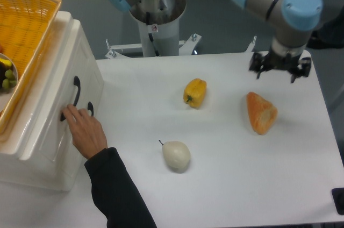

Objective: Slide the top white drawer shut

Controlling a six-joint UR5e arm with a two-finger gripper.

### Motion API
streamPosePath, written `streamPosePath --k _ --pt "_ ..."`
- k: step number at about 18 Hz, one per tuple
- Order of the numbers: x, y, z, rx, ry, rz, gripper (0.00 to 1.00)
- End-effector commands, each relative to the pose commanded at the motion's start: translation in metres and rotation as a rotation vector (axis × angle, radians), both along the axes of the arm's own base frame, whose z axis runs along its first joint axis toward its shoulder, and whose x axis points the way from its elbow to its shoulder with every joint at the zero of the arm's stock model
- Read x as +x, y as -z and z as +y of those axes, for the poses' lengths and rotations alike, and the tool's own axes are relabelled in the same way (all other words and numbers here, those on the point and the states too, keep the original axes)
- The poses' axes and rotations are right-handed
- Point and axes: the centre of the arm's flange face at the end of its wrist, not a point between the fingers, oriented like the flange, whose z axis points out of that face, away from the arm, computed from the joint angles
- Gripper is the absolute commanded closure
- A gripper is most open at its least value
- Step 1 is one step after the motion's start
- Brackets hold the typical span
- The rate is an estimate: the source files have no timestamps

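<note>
The top white drawer [63, 72] is the upper front of the white cabinet at the left, with a curved black handle [76, 89]. Its front looks about flush with the second drawer front [92, 85] beside it. A person's hand [85, 132] rests on the two fronts and covers the lower ends of both handles. My gripper [280, 73] hangs over the table's far right, well away from the cabinet. It is open and holds nothing.
A yellow wicker basket [24, 29] sits on top of the cabinet. A yellow pepper [195, 92], a white pear [176, 156] and a bread piece [261, 112] lie on the white table [226, 185]. The person's dark sleeve [115, 193] crosses the front left.
</note>
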Motion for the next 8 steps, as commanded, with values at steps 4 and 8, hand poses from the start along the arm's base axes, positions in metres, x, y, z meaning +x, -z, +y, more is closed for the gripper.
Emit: streamPosePath --k 4,8 --pt "-0.0001 -0.007 0.002 0.016 0.12 0.007 0.0" --pt "-0.0011 -0.0111 -0.0002 0.038 0.118 0.012 0.0"
